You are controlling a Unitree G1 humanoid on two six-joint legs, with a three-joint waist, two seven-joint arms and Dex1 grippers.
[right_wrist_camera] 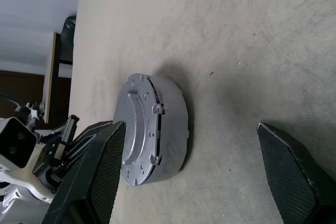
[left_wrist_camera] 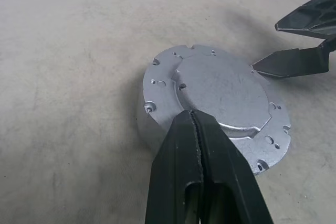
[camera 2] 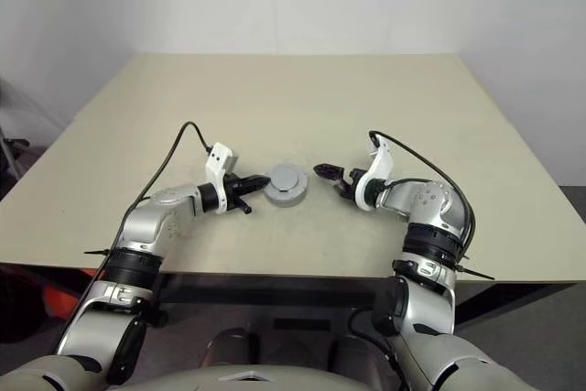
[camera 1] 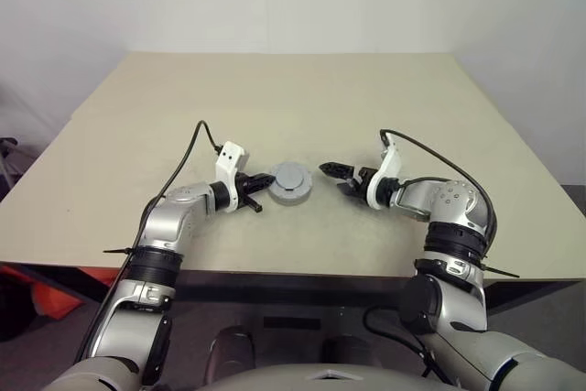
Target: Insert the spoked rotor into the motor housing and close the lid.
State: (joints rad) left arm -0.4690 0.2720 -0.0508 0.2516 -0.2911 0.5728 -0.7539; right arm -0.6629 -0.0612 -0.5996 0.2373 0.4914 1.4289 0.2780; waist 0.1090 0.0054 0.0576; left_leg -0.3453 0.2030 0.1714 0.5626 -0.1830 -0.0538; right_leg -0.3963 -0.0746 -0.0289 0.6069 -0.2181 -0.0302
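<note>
The lid [left_wrist_camera: 220, 90] sits seated flat on the motor housing [right_wrist_camera: 170, 124], raised centre facing up, the round stack lying near the middle of the tabletop [camera 1: 275, 98] between my arms. My left end effector [camera 1: 259, 183] is closed, empty, its tip at the stack's near rim. My right end effector [camera 1: 337, 178] stands spread wide, empty, just beside the stack's other side, not touching.

Beige table [camera 1: 275, 98] with a matte, faintly mottled top and dark front edge. Directly on it, near the front middle, sits one round grey assembly: the motor housing [right_wrist_camera: 176, 124] with the notched lid [left_wrist_camera: 220, 85] seated on top, resting flat on the tabletop
</note>
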